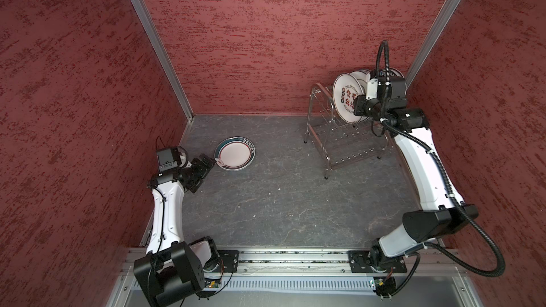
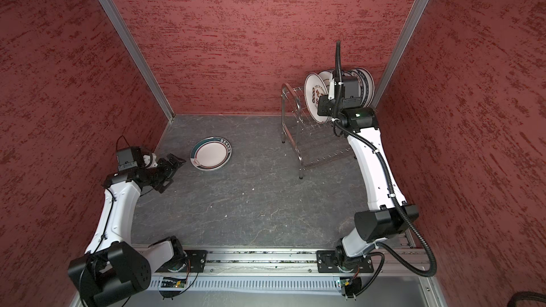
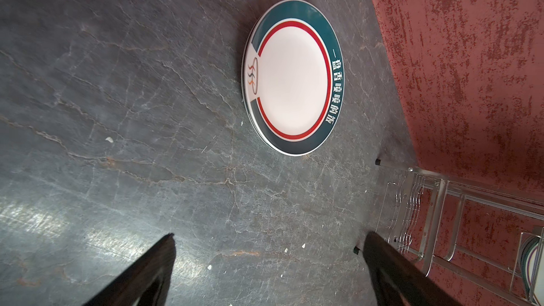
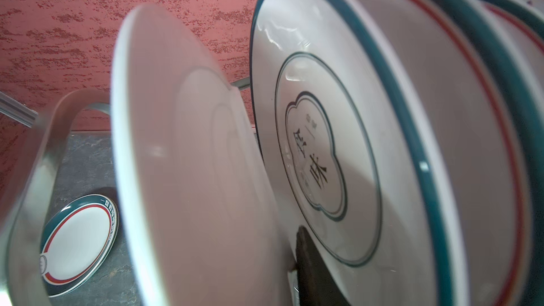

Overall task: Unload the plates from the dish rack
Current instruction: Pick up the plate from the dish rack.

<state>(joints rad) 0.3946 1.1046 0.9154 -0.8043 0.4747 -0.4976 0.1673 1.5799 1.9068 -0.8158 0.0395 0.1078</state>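
Dish rack point(image 1: 348, 143) sits far right by the back wall, with plates on edge in the upper tier: front plate point(image 1: 345, 95) with red-black characters, teal-rim plates point(image 2: 365, 84) behind it. Right gripper point(image 1: 358, 110) is at the front plate's rim. One finger point(image 4: 306, 254) sits between it and the next plate, the other is hidden, so can't tell if it's gripping.

Rail point(image 1: 295, 258) runs along the near edge of the dark stone-look table point(image 1: 280, 202). Left gripper point(image 1: 202, 172) is spread wide and empty, just beside the flat plate point(image 1: 235, 155). Red walls point(image 1: 266, 39) on three sides. Bare tabletop between flat plate and rack.

The dark grey table point(image 1: 280, 202), veined like stone, fills the middle. Rough red walls point(image 1: 266, 39) stand at nine, twelve and three o'clock. At six o'clock lies a silver rail point(image 1: 295, 256), with a slotted duct point(image 1: 295, 284) just beside it.
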